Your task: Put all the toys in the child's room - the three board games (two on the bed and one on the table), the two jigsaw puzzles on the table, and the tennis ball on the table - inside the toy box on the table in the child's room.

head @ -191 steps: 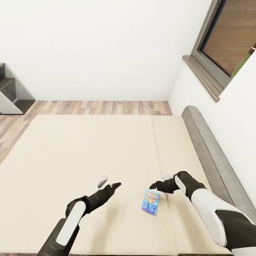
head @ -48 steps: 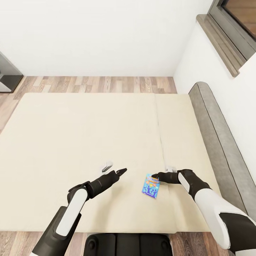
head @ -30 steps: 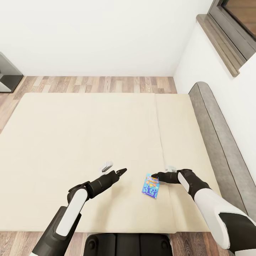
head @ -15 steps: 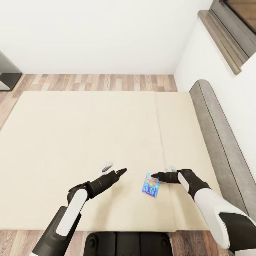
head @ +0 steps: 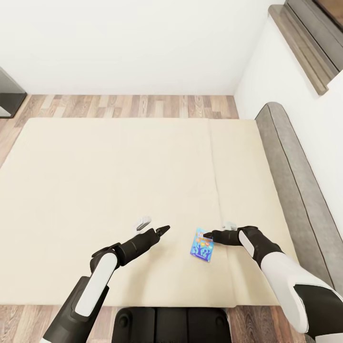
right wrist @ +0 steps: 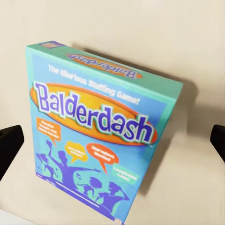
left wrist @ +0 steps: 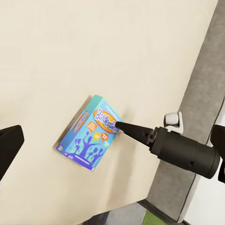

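While the head camera has tipped a little, so that the bed [head: 119, 190] sits a touch higher in the head view than a second ago, the things on it have not moved. Blue game box [head: 202, 244] lies flat on the mattress near the bed's near edge, same spot as before. Right pincer [head: 209, 235] has crept up to the box's far short edge over the last seconds; one fingertip now touches or nearly touches that edge. In the right wrist view its fingers [right wrist: 10, 145] stand wide apart, one on each side of the box, nothing clamped. Left pincer [head: 153, 227] hovers just beside the box, over bare mattress, fingers spread, holding nothing. Judgement: the grasp is lined up but not made; the box is still to be carried to the toy box.
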